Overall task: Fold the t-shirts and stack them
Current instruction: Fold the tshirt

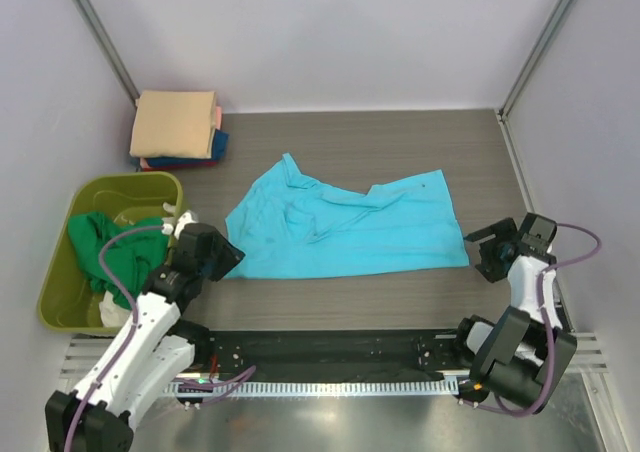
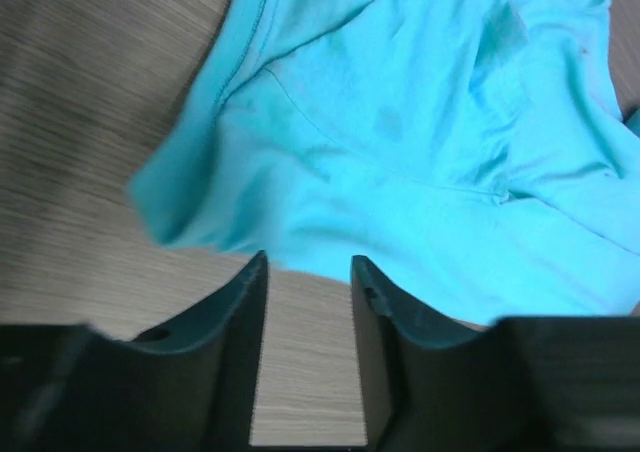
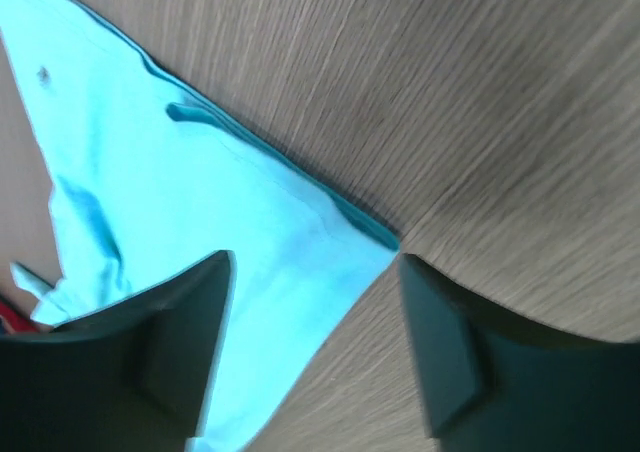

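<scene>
A bright turquoise t-shirt [image 1: 345, 227] lies spread and rumpled on the wooden table. It also shows in the left wrist view [image 2: 420, 142] and the right wrist view [image 3: 200, 212]. My left gripper [image 1: 228, 256] is open at the shirt's near left corner, bare table between its jaws [image 2: 308, 264]. My right gripper [image 1: 482, 250] is open over the shirt's near right corner [image 3: 315, 262], not closed on it. A folded stack with a tan shirt [image 1: 176, 124] on top, dark blue and red beneath, sits at the back left. A green shirt [image 1: 118, 252] lies in the bin.
An olive-yellow plastic bin [image 1: 75, 197] stands at the left, with white cloth [image 1: 112, 312] beside the green shirt. Grey walls enclose the table on three sides. A black rail [image 1: 330, 352] runs along the near edge.
</scene>
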`<state>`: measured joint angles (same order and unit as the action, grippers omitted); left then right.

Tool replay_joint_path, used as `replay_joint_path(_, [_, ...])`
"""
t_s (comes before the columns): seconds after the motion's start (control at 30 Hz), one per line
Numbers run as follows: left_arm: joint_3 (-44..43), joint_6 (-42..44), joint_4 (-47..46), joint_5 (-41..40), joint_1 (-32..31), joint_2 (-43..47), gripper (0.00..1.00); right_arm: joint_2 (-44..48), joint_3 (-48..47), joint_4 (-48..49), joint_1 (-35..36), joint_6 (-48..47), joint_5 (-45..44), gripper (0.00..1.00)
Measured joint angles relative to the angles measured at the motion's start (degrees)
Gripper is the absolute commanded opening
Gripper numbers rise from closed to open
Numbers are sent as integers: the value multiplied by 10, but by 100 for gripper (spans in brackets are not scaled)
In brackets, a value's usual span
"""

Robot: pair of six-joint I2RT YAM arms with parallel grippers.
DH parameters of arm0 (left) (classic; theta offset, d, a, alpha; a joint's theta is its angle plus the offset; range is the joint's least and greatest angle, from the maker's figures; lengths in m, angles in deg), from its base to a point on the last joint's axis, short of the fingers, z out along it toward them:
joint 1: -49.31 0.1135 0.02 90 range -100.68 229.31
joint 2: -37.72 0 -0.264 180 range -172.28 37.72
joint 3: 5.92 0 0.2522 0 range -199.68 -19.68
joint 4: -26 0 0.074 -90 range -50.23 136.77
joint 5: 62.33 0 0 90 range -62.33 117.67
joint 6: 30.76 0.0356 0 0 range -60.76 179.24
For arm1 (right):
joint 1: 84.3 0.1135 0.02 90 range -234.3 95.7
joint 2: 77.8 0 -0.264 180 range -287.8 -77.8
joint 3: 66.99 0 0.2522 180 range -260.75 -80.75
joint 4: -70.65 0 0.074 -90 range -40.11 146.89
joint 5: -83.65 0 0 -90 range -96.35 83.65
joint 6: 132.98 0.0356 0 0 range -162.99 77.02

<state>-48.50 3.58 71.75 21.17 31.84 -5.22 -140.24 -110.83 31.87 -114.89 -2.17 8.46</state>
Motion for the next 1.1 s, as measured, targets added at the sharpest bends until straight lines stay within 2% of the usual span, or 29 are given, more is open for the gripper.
replay_joint_path(0.13, [-1,-4,35,-1,0,62,49,68,-1,-25,0,-3,-1,87])
replay_joint_path(0.2, [-14,7,47,-4,0,64,51,86,-8,-29,0,-3,5,88])
replay_joint_path(0.33, [-89,43,41,-6,0,-19,52,61,-70,-28,37,-8,10,88])
replay_joint_path(0.5, [-240,114,-29,-5,0,-235,54,-78,-241,-13,155,-40,-30,89])
replay_joint_path(0.6, [-352,160,-57,-4,2,-386,55,-186,-344,2,196,-60,-49,90])
replay_joint_path(0.87, [-724,223,-61,37,29,-779,54,-446,-549,-9,225,-101,-87,89])
replay_joint_path(1.0, [-890,234,-21,52,36,-922,53,-511,-588,-17,232,-110,-95,89])
replay_joint_path(1.1, [-957,234,-3,64,37,-982,53,-534,-598,-24,235,-113,-97,89])
